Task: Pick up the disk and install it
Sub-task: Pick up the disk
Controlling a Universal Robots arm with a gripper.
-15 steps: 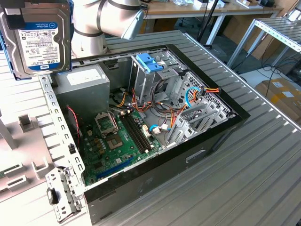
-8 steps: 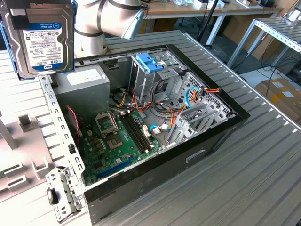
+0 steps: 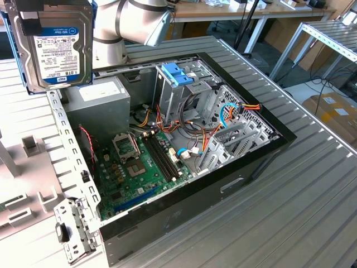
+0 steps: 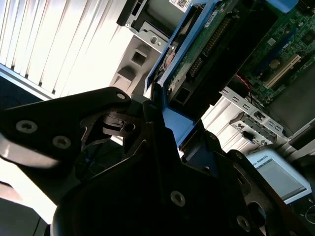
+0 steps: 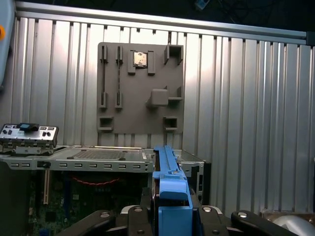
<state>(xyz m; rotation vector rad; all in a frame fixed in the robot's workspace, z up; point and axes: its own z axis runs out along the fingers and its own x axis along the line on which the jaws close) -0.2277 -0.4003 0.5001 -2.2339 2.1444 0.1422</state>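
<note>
The disk [image 3: 56,44], a dark grey hard drive with a white label in a light blue carrier frame, hangs upright in the air at the exterior view's upper left, above the far left corner of the open computer case [image 3: 268,146]. In the first wrist view my gripper [image 5: 170,219] is shut on the disk's blue carrier edge [image 5: 167,182]. In the second wrist view the black fingers [image 4: 152,123] clamp the blue frame, and the disk's green circuit-board underside [image 4: 204,46] shows beyond them.
Inside the case lie the motherboard [image 3: 134,167], a grey power supply [image 3: 103,97] and a metal drive cage with a blue-latched bracket [image 3: 177,75] and loose cables. A grey fixture plate [image 5: 140,88] lies on the ribbed metal table beside the case.
</note>
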